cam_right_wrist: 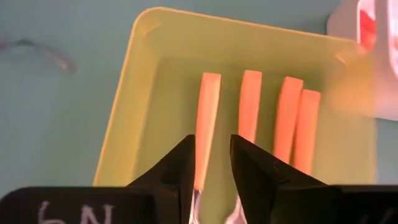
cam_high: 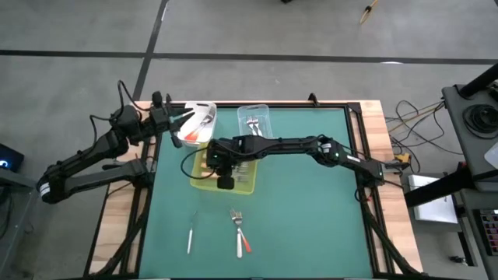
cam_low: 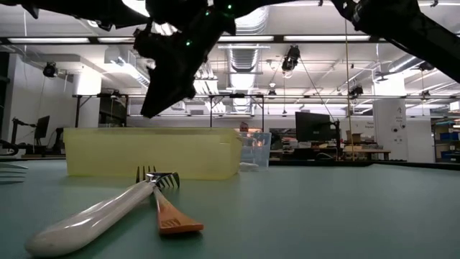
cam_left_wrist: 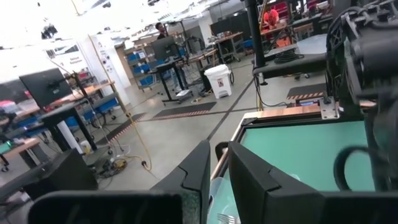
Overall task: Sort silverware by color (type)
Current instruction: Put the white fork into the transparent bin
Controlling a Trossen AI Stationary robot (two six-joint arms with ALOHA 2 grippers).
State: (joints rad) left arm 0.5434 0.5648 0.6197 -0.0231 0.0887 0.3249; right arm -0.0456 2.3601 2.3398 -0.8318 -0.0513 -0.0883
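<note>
Pincer (cam_right_wrist: 211, 163) (right) ajar, empty, above tray (cam_right_wrist: 137, 93).

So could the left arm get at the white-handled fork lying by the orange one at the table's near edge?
Probably yes, though it is a long way off. The left gripper sits over the white tub at the far side; the white-handled fork lies in the open with the right gripper and the yellow tray between, crossing an orange-handled fork.

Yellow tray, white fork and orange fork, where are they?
Yellow tray (cam_low: 100, 155), low view, front wall.
White fork (cam_low: 86, 219), low view, handle.
Orange fork (cam_low: 171, 214), low view, handle.
</note>
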